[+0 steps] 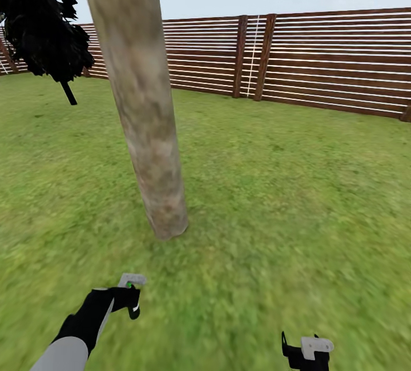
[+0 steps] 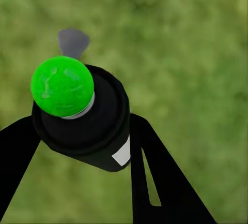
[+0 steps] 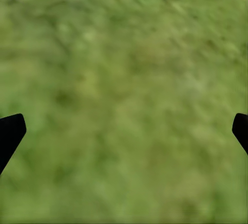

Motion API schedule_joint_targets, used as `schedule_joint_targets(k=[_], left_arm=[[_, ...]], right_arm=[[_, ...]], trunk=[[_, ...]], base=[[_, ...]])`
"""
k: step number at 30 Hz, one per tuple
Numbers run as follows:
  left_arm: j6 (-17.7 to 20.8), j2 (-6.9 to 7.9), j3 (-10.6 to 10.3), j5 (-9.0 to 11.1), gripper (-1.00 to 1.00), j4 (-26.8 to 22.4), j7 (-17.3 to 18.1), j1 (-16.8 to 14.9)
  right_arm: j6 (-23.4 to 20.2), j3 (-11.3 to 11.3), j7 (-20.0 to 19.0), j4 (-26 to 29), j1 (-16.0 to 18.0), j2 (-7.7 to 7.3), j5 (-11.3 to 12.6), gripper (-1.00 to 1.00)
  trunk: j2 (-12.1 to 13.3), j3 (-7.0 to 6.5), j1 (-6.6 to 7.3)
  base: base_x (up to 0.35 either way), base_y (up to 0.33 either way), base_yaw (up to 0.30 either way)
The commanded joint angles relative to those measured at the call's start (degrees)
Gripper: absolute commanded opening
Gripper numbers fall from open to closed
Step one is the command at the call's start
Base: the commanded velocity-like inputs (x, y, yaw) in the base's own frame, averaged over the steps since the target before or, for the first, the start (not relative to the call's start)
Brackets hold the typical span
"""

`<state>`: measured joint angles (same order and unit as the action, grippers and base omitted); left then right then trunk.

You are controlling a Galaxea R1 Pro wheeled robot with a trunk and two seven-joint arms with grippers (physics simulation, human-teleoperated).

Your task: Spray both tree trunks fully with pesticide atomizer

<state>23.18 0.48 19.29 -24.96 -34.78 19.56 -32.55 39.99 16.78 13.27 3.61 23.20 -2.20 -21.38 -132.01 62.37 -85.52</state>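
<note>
One thick tree trunk [image 1: 142,108] rose from the lawn [image 1: 297,188] in the head view, a smooth, slightly tapering column of mottled grey-brown bark that leaned a little and ran out of the top of the frame. The grass was a soft, blurred green all around its base. Behind it stood a brown fence [image 1: 337,57] of horizontal wooden slats with pale gaps, carried on darker upright posts. A single dark-leaved tree [image 1: 37,17] with ragged black foliage and a thin stem stood at the far left, near the fence.

The left gripper [image 2: 82,131] hung low over the grass, short of the trunk's foot and a little to its left, its black forearm bent in from the lower corner. Its two black fingers [image 2: 155,172] were clamped on the pesticide atomizer [image 2: 88,125], a round, dark, squat bottle with a white label and a glossy dot on top that showed green here, plus a small grey nozzle tab beyond it.

The right gripper [image 1: 305,351] sat low at the bottom edge, well apart from the trunk; in its wrist view both black fingertips [image 3: 10,133] stood wide apart over bare grass
</note>
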Motion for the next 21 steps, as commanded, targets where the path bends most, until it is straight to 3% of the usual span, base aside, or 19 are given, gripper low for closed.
schedule_joint_targets(k=[1, 10, 15, 17, 19, 21], left_arm=[[-0.1, 0.12, 0.2, 0.1, -1.00, 0.0, -0.1, 0.1], [-0.2, -0.64, 0.1, 0.4, -1.00, 0.4, -0.1, 0.1], [-0.3, -3.67, -0.2, 0.3, -1.00, 0.1, -0.1, -0.3], [-0.2, -3.12, 0.0, 0.3, -1.00, -0.2, 0.2, -0.7], [-0.1, -0.79, 0.2, 0.3, -1.00, -3.0, 0.5, -0.7], [-0.1, 0.12, -0.1, 0.3, -1.00, -5.1, 0.5, -0.5]], right_arm=[[0.0, 0.0, 0.0, 0.0, 0.0, 0.00, 0.0, 1.00], [0.0, 0.0, -0.1, 0.0, 0.0, 0.00, -0.1, 1.00], [0.0, -0.1, -0.1, 0.0, 0.0, 0.00, -0.2, 1.00], [0.0, -0.1, -0.2, 0.0, 0.0, 0.00, -0.2, 1.00], [0.0, -0.1, -0.1, 0.0, 0.0, 0.00, -0.2, 1.00], [0.0, -0.1, -0.1, 0.0, 0.0, 0.00, -0.2, 1.00]], trunk=[[0.0, 0.00, 0.00], [0.0, 0.00, 0.00], [0.0, 0.00, 0.00], [0.0, 0.00, 0.00], [0.0, 0.00, 0.00], [0.0, 0.00, 0.00]], base=[[0.211, 0.000, 0.000], [0.310, 0.000, 0.000], [0.040, 0.000, 0.000], [0.002, 0.000, 0.000], [0.000, 0.000, 0.000], [0.000, 0.000, 0.000]])
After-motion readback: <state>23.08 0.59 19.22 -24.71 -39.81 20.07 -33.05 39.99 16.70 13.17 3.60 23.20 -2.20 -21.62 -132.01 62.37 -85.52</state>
